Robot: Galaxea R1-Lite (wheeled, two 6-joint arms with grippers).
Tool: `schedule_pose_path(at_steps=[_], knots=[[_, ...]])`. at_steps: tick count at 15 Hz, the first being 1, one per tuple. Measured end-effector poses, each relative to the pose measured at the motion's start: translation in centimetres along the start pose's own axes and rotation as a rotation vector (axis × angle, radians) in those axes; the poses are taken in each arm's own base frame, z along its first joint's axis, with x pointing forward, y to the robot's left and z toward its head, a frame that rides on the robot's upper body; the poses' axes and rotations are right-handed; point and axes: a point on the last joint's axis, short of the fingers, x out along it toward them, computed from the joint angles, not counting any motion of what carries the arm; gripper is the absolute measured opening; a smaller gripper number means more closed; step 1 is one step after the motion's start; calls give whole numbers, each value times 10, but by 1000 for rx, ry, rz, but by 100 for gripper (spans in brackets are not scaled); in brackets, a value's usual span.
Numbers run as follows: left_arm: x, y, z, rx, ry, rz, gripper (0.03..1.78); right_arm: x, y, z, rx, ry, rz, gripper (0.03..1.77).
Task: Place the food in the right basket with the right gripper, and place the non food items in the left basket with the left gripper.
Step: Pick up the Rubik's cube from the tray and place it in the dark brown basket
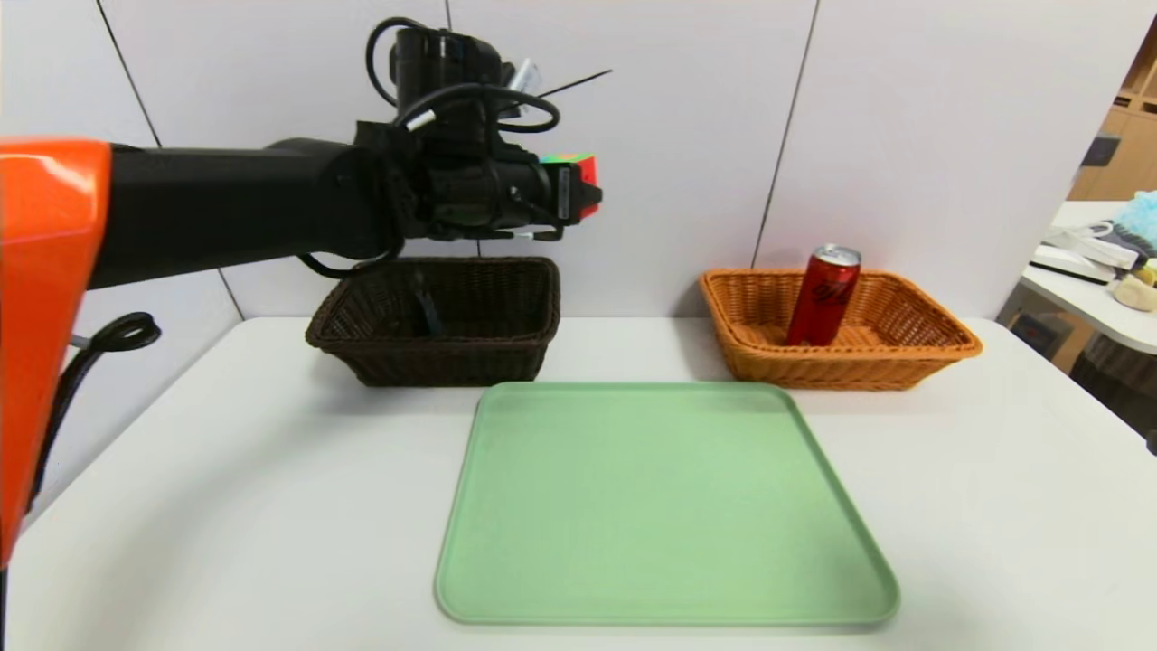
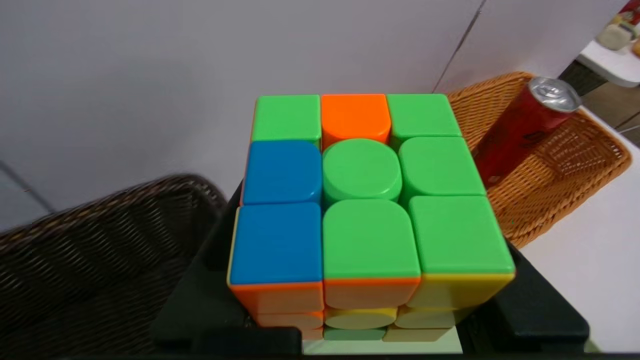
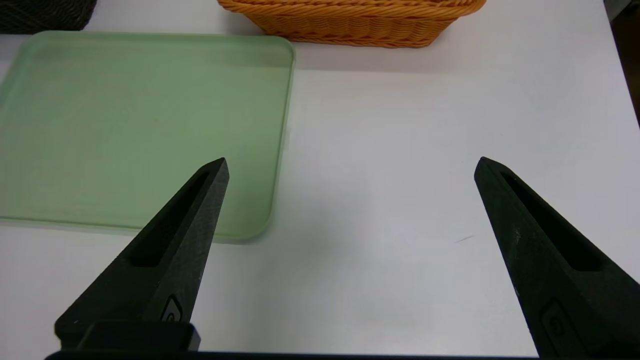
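While red can (image 1: 823,295) stands in orange basket (image 1: 940,336), green tray (image 1: 664,506) bare

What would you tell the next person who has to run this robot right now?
Left gripper: shut on the puzzle cube, held up in the air above the dark brown basket.
Right gripper: open, holding nothing, over the bare white table beside the green tray.
Done: the red can stands in the orange basket. A dark thing lies in the dark brown basket, probably the black tube, though that is hard to tell.
Left: drop the cube into the dark brown basket. The tray holds nothing more.
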Motion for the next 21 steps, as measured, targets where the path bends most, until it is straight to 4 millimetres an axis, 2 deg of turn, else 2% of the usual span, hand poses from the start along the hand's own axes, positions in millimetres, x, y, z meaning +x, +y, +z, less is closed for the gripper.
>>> schedule_pose_path(at_steps=[4,8,12,21], knots=[[-30,47,5,37,158,180,100,-3,0,-2,-1,-6,1,169],[-36,74,4,101,191,277,100,-8,0,-5,-1,-9,1,169],[-23,81,-11,99,239,293,100,-10,0,-7,0,-12,2,169],[23,100,-64,72,377,304,100,-12,0,-6,0,-22,0,169]])
